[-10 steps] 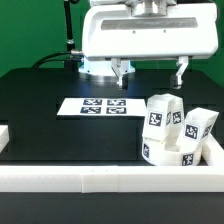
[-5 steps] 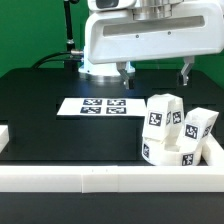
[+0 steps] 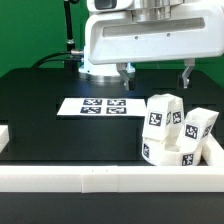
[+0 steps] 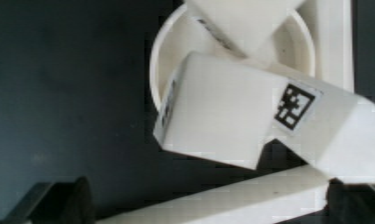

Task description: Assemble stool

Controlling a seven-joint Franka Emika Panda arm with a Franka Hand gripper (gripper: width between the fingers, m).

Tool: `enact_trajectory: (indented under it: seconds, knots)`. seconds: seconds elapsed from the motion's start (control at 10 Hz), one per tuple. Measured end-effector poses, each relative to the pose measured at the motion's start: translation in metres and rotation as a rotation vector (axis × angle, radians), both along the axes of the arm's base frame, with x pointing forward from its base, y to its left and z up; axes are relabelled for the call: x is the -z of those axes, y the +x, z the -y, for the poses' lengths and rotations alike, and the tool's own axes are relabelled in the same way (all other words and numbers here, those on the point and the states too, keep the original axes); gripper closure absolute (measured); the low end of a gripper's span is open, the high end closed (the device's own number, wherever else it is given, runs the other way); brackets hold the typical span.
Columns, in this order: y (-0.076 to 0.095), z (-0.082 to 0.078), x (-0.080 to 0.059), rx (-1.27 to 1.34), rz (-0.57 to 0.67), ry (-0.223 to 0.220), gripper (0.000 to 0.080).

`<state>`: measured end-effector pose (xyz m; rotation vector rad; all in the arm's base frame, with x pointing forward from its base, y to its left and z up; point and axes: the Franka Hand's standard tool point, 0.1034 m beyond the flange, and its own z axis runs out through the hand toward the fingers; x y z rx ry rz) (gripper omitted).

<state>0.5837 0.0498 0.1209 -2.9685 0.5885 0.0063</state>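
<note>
The stool's white parts lie clustered at the exterior view's front right corner. A tagged leg [image 3: 163,112] stands upright, a second leg [image 3: 199,124] leans beside it, and the round seat [image 3: 158,153] lies below them. My gripper [image 3: 156,72] hangs open and empty above and behind the cluster, touching nothing. In the wrist view a tagged leg [image 4: 255,112] lies over the seat's curved rim [image 4: 163,60], with another leg [image 4: 255,25] beyond it. My gripper [image 4: 205,205] shows only its two dark fingertips [image 4: 59,202], spread wide.
The marker board [image 3: 100,106] lies flat on the black table, left of the parts. The long white border rail [image 3: 100,178] runs along the front edge and turns up the right side next to the parts; it also shows in the wrist view [image 4: 219,200].
The gripper has shifted a little toward the exterior view's right since one second ago, then held still. The stool parts have not moved.
</note>
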Motion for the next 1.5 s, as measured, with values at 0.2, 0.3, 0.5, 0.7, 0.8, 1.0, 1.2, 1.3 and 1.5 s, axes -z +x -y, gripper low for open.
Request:
enact_trajectory:
  seconds: [0.2,0.3,0.5,0.7,0.8,1.0,1.2,1.3,1.5]
  knots:
    - [0.003,-0.005,-0.001,0.295,-0.018,0.004,0.0150]
    - [0.004,-0.009,-0.001,0.368,-0.019,0.006,0.0150]
    - [0.004,-0.009,0.000,0.405,-0.023,0.007,0.0150]
    - [0.003,-0.008,0.007,0.334,-0.011,-0.017,0.0150]
    - [0.002,-0.007,0.010,0.308,-0.011,-0.022,0.0150]
    - [0.002,-0.009,0.017,0.220,0.000,-0.055,0.0150]
    - [0.000,-0.005,0.022,0.218,-0.007,-0.060,0.0150]
    - [0.000,-0.006,0.022,0.218,-0.007,-0.060,0.0150]
    - [-0.001,-0.005,0.027,0.219,-0.012,-0.064,0.0150]
